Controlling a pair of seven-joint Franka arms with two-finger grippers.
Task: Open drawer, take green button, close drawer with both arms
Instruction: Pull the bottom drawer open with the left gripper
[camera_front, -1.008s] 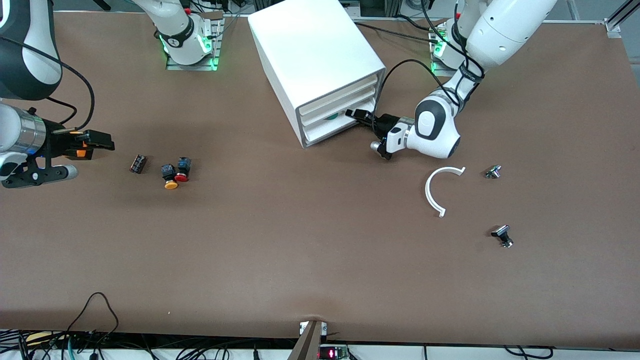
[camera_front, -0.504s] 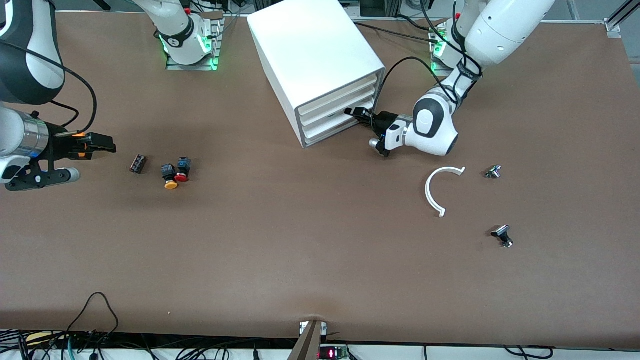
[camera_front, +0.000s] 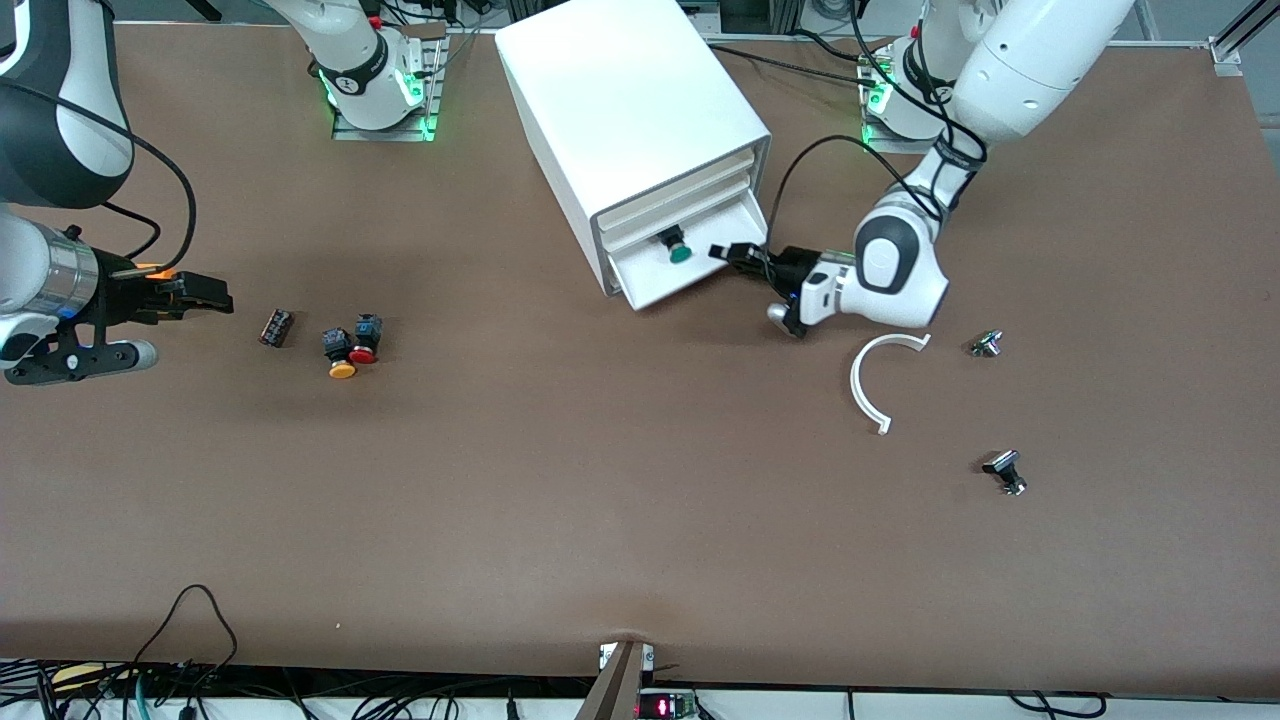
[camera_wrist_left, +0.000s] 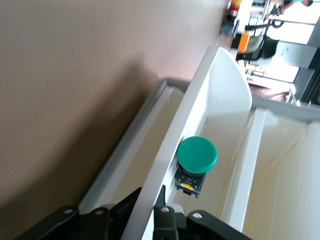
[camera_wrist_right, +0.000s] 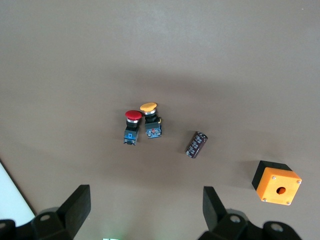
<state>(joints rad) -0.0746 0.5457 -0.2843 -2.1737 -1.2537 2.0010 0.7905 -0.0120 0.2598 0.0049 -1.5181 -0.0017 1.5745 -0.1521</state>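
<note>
Drawer (camera_front: 690, 262) stood part-open, left gripper (camera_front: 735, 253) clamped on its front lip; right gripper (camera_front: 205, 293), spread wide near the table's edge, must next fetch the green button (camera_front: 679, 250).

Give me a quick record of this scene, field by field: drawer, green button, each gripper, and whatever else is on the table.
drawer: lowest of three in the cabinet, pulled partly out
button: green cap, lying in the open drawer
left gripper: shut on the drawer's front wall
right gripper: open, waiting above the table at the right arm's end
other items: yellow button touching red button, capacitor beside them, white curved piece
</note>
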